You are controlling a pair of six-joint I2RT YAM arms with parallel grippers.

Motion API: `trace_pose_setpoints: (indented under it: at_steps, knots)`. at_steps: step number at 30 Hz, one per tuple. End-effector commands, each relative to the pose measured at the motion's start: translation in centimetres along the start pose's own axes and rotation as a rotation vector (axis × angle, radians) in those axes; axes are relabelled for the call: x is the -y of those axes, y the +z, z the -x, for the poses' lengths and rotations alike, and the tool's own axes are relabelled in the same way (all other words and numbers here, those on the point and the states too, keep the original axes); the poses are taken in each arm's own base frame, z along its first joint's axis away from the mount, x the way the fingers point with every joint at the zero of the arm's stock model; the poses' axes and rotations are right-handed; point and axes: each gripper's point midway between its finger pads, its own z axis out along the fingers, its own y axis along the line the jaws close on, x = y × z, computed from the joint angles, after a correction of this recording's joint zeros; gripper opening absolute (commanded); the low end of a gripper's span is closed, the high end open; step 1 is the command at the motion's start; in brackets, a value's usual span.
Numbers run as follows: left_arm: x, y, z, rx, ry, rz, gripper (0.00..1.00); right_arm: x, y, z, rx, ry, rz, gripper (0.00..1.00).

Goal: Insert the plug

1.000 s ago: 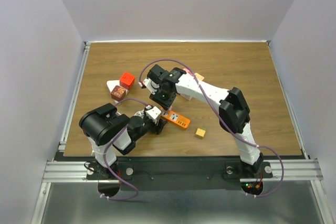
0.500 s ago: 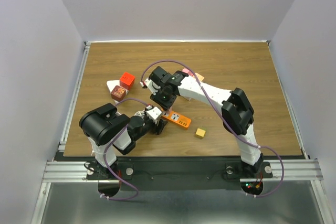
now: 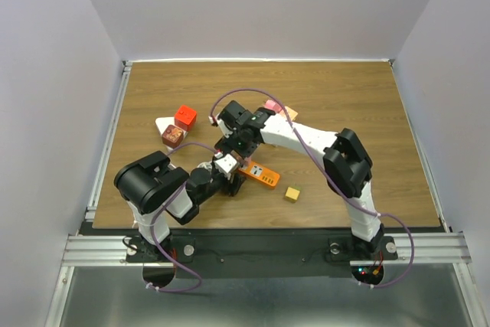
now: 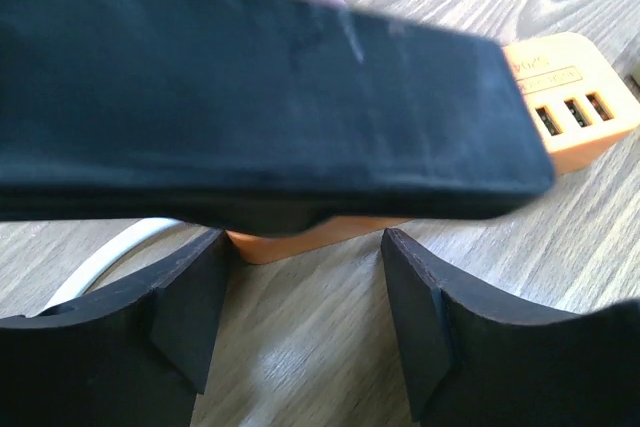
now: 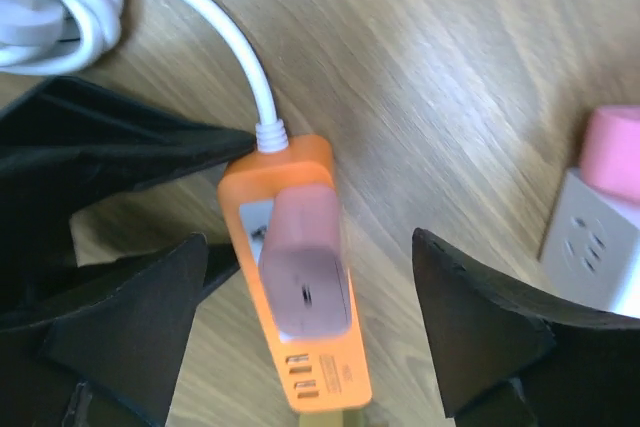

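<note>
An orange power strip (image 3: 260, 177) (image 5: 345, 372) (image 4: 570, 97) lies on the wooden table, its white cable (image 5: 235, 47) leading away. A pink plug (image 5: 305, 267) sits in the strip's socket. My right gripper (image 5: 310, 242) (image 3: 243, 155) hangs just above it, open, one finger on each side of the plug and apart from it. My left gripper (image 4: 300, 247) (image 3: 228, 181) is low at the strip's cable end, open, with bare wood between its fingers. One black finger of the right gripper (image 4: 270, 97) hides most of the strip in the left wrist view.
A red cube (image 3: 184, 117), a brown patterned cube (image 3: 173, 135) and a white block (image 3: 162, 123) lie at the left. A yellow cube (image 3: 292, 194) sits near the strip's right end. A white socket adapter with a pink top (image 5: 600, 237) lies behind it. The coiled cable (image 5: 50, 7) is beside my left gripper.
My right gripper has gone from shut to open, letting go of the pink plug, which stays in the strip. The left gripper's jaws have widened slightly.
</note>
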Motion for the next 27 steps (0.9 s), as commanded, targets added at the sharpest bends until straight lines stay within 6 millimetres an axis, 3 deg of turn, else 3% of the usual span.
trace_pose_setpoints:
  at_steps: [1,3,6,7,9,10,11,12,13,17,20,27]
  knots:
    - [-0.2,-0.1,8.4,0.332,-0.009,0.019,0.73,1.2,-6.3,4.9,0.252,0.084,-0.096,0.94]
    - [-0.5,-0.1,8.4,0.328,-0.018,0.032,0.74,1.8,-9.7,5.5,0.333,0.102,-0.13,0.95]
    - [-1.2,0.1,8.3,0.323,-0.036,0.059,0.75,3.0,-12.3,4.6,0.391,0.145,-0.194,0.97]
    - [-1.4,0.1,8.3,0.324,-0.046,0.072,0.75,3.3,-14.9,4.7,0.453,0.179,-0.21,0.97]
    - [-1.9,-0.1,8.4,0.329,-0.056,0.091,0.77,4.5,-15.9,2.4,0.461,0.226,-0.281,0.99]
    - [-2.0,-0.1,8.4,0.331,-0.056,0.099,0.79,4.8,-18.4,1.8,0.527,0.279,-0.291,1.0]
    - [-2.1,-0.2,8.5,0.334,-0.056,0.104,0.8,5.6,-19.1,0.9,0.538,0.309,-0.337,1.0]
    - [-2.2,-0.3,8.6,0.341,-0.058,0.105,0.8,5.8,-18.4,-1.0,0.517,0.345,-0.352,1.0]
    - [-2.1,-0.3,8.7,0.342,-0.057,0.102,0.81,6.0,-20.4,-1.8,0.567,0.38,-0.358,1.0]
    - [-1.8,-1.0,9.2,0.355,-0.095,0.09,0.85,6.8,-20.7,-6.2,0.597,0.509,-0.404,1.0]
    - [-1.6,-1.5,9.9,0.374,-0.1,0.08,0.86,6.4,-18.8,-8.8,0.569,0.593,-0.382,1.0]
    - [-0.6,-2.9,10.6,0.395,-0.097,0.038,0.85,6.2,-17.4,-11.1,0.64,0.787,-0.349,1.0]
